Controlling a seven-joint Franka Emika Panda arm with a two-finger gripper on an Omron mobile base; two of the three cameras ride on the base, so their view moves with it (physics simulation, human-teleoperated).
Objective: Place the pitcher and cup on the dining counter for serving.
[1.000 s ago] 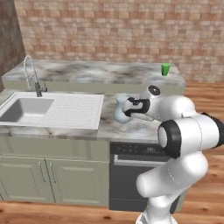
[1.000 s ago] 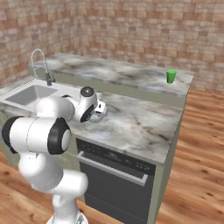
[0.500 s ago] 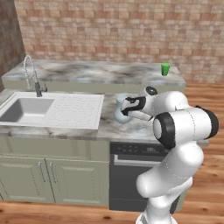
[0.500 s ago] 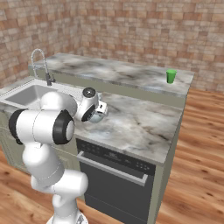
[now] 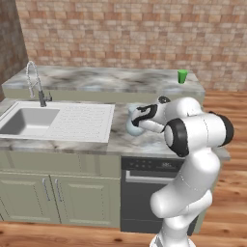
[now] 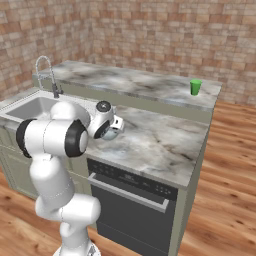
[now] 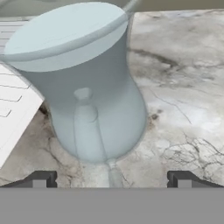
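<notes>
**Pitcher on lower tabletop, claw spread wide in front of it**

Pitcher (image 7: 87,92): count one. Pale blue-grey glass, round belly, narrow neck, flared rim. Stands upright on the lower marbled tabletop (image 6: 155,145), just beside the right edge of the white drainboard (image 5: 79,120). Nothing can be made out inside it; no marble shows through the glass. In the left base view the pitcher (image 5: 133,123) is partly hidden behind the robot's hand.

Cup (image 5: 182,76): count one. Small bright green tumbler, upright, no handle. Sits on the dining counter (image 5: 111,79), near its far right end, well apart from the pitcher. Contents cannot be told at this size. Right base view agrees: cup (image 6: 195,87) near the far right corner of the raised slab.

Claw (image 7: 111,179): count one, two dark fingertips (image 7: 41,179). Fingers stand fully apart, one on each side of the pitcher's base in the hand view, neither touching the glass. Nothing is held. The pitcher's belly lies between and ahead of the tips.

Other fixtures: one sink basin (image 5: 29,120), left of the drainboard, no items seen in it. One tall spring faucet (image 5: 34,87) behind the basin. One dark dishwasher front (image 6: 135,210) under the lower tabletop.
</notes>
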